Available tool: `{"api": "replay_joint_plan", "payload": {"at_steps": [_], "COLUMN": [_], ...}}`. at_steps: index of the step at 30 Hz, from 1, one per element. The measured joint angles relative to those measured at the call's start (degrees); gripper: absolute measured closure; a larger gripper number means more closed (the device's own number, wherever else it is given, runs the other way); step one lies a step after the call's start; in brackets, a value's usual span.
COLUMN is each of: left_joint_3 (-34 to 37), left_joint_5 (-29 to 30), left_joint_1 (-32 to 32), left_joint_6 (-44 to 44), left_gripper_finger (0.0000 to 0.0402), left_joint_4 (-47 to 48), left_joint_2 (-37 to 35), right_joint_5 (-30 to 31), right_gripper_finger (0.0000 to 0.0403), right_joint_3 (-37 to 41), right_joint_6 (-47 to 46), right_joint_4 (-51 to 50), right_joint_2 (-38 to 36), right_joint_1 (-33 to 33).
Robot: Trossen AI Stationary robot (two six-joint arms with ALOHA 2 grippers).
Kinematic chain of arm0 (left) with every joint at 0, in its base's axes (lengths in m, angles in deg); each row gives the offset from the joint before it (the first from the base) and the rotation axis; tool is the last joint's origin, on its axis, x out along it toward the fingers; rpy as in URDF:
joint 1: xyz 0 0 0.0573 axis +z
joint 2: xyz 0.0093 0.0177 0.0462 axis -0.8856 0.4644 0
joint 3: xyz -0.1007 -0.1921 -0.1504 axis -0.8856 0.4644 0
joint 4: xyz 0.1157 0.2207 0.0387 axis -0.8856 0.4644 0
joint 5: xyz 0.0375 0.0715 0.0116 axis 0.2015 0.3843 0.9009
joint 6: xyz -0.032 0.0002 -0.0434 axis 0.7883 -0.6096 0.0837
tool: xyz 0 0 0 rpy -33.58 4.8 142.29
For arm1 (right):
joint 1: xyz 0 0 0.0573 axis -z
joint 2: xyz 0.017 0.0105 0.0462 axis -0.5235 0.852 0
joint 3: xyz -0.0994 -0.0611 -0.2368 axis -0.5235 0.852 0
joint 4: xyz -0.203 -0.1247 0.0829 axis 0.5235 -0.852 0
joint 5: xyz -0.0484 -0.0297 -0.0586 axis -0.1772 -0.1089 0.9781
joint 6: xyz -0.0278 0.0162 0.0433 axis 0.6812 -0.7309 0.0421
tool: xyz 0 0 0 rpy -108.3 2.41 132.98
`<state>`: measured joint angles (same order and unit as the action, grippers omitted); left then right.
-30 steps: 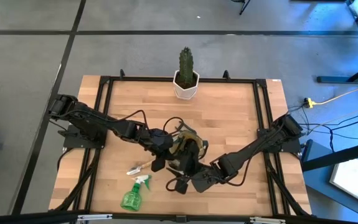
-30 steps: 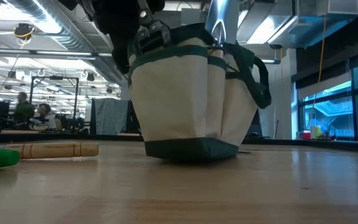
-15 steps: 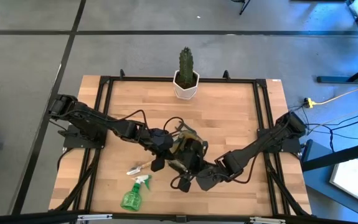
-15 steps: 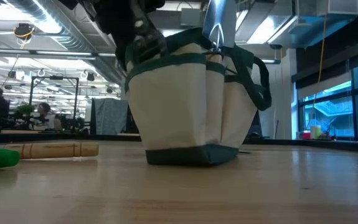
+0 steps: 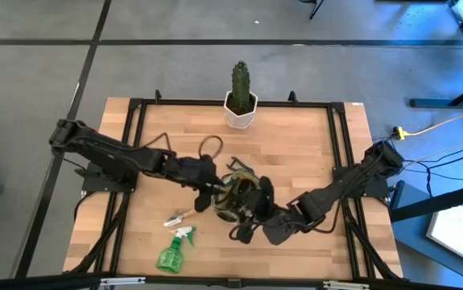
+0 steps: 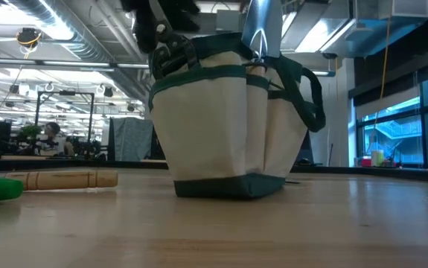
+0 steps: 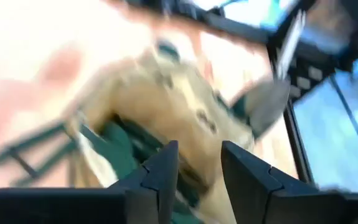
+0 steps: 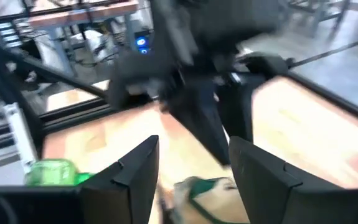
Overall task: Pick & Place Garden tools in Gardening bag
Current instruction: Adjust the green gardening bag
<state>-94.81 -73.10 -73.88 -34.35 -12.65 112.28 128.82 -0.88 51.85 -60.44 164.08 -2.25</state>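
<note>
Left arm: reaches in from the counter's left edge, elbow bent, forearm angled toward the middle.
Left gripper (image 5: pixel 212 193): near the counter's middle, fingers (image 7: pixel 166 171) slightly parted.
Right arm: stretches from the right edge, low across the counter.
Right gripper (image 5: pixel 253 219): close beside the left one, fingers (image 8: pixel 138 171) apart.

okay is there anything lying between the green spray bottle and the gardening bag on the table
Nothing blocks it outright. The spray bottle lies near the table's front edge; a wooden-handled tool lies just beside the line to the gardening bag. Both the left hand and right hand crowd the bag.
</note>
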Motion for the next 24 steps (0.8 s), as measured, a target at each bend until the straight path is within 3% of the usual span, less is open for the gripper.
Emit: {"api": "replay_joint_plan", "payload": {"at_steps": [3,6,10,13,16,24], "left_joint_3": [0.0,0.0,0.0,0.0,0.07,0.04], "left_joint_5": [1.95,-0.22,-5.07,-5.36,-3.52,6.5], "left_joint_1": [0.64,0.29,-3.23,-6.97,-10.63,-16.77], "left_joint_6": [2.24,5.21,9.3,12.25,15.2,27.03], "left_gripper_finger": [0.0284,0.0293,0.032,0.035,0.0385,0.04], "left_joint_4": [-0.21,-1.28,-4.92,-7.17,-9.01,-21.8], "left_joint_2": [-3.61,-5.8,-5.76,-3.43,-0.4,11.28], "right_joint_5": [1.26,1.11,-0.84,-3.19,-6.02,-5.73], "right_gripper_finger": [0.021,0.0228,0.0287,0.035,0.0394,0.0401], "right_joint_3": [0.0,0.0,0.0,0.0,0.0,3.39], "right_joint_6": [-3.57,-13.34,-23.37,-26.93,-28.85,-34.79], "right_joint_4": [-5.77,-14.19,-25.85,-33.92,-41.99,-57.03], "right_joint_2": [-2.57,-5.89,-9.25,-10.47,-10.52,-11.16], "right_joint_1": [0.21,0.86,1.16,1.09,1.32,3.1]}}
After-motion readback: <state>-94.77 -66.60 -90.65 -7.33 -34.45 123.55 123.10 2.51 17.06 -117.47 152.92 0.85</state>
